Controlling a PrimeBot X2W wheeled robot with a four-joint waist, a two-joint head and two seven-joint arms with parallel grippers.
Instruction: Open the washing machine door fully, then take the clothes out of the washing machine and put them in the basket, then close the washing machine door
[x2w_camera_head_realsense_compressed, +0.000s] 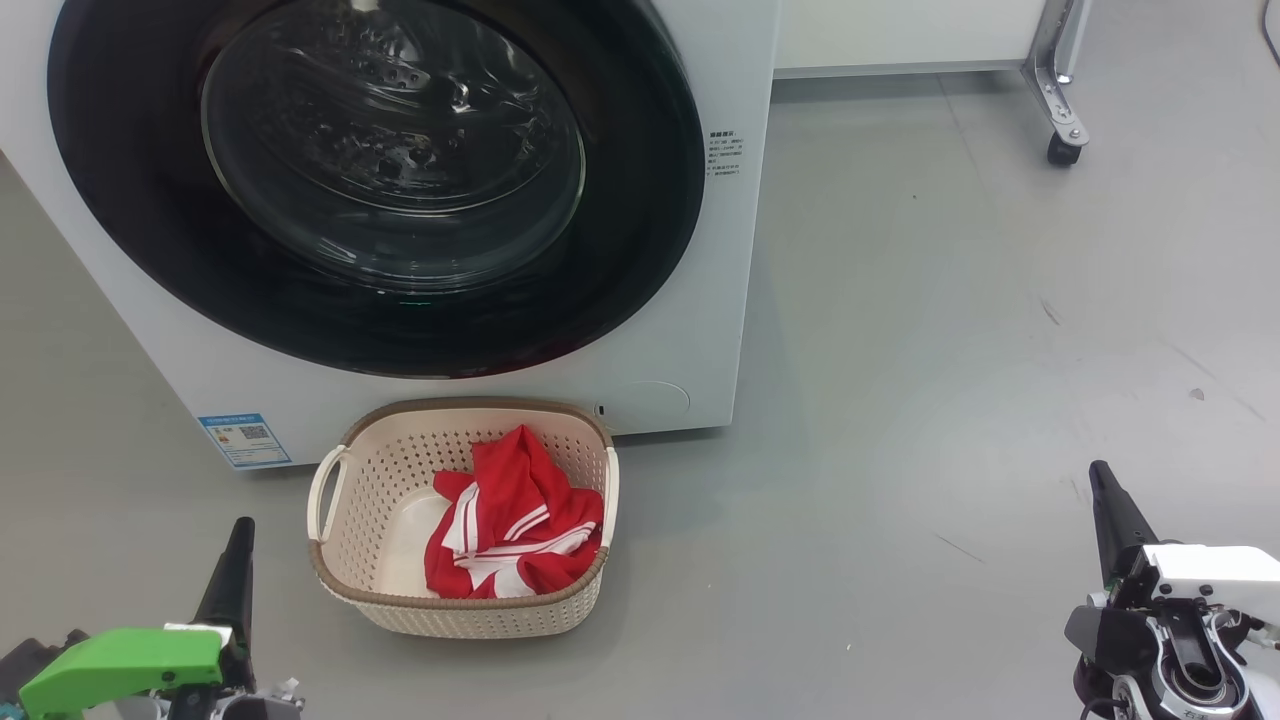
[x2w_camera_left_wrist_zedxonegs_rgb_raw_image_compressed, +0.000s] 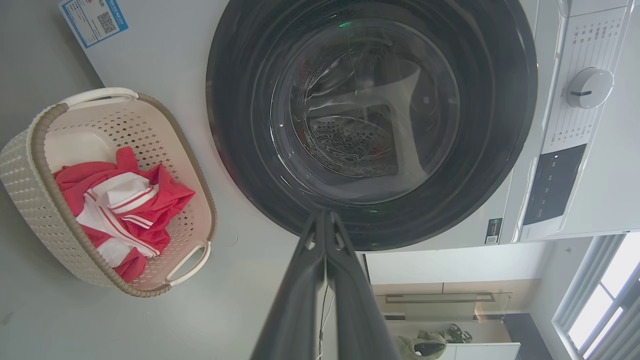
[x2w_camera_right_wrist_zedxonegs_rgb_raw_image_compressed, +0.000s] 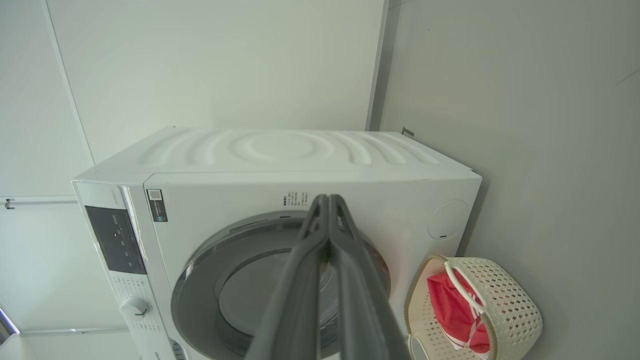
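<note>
The white washing machine (x2w_camera_head_realsense_compressed: 690, 330) (x2w_camera_left_wrist_zedxonegs_rgb_raw_image_compressed: 165, 55) (x2w_camera_right_wrist_zedxonegs_rgb_raw_image_compressed: 300, 155) stands ahead with its black-rimmed glass door (x2w_camera_head_realsense_compressed: 380, 170) (x2w_camera_left_wrist_zedxonegs_rgb_raw_image_compressed: 372, 115) (x2w_camera_right_wrist_zedxonegs_rgb_raw_image_compressed: 260, 290) shut flat against the front. On the floor before it sits the cream basket (x2w_camera_head_realsense_compressed: 345, 500) (x2w_camera_left_wrist_zedxonegs_rgb_raw_image_compressed: 30, 170) (x2w_camera_right_wrist_zedxonegs_rgb_raw_image_compressed: 510, 310), holding the red clothes (x2w_camera_head_realsense_compressed: 515, 520) (x2w_camera_left_wrist_zedxonegs_rgb_raw_image_compressed: 120, 205) (x2w_camera_right_wrist_zedxonegs_rgb_raw_image_compressed: 450, 310) with white stripes. My left gripper (x2w_camera_head_realsense_compressed: 237, 545) (x2w_camera_left_wrist_zedxonegs_rgb_raw_image_compressed: 325, 215) is low at the left of the basket, shut and empty. Far to the right, my right gripper (x2w_camera_head_realsense_compressed: 1100, 475) (x2w_camera_right_wrist_zedxonegs_rgb_raw_image_compressed: 328, 197) is shut too, holding nothing.
Grey floor (x2w_camera_head_realsense_compressed: 950, 350) spreads to the right of the machine. A metal leg on a castor (x2w_camera_head_realsense_compressed: 1062, 150) stands at the back right beside a white cabinet base (x2w_camera_head_realsense_compressed: 900, 40). The machine's knob (x2w_camera_left_wrist_zedxonegs_rgb_raw_image_compressed: 590, 87) and dark display (x2w_camera_left_wrist_zedxonegs_rgb_raw_image_compressed: 555, 182) are on its control panel.
</note>
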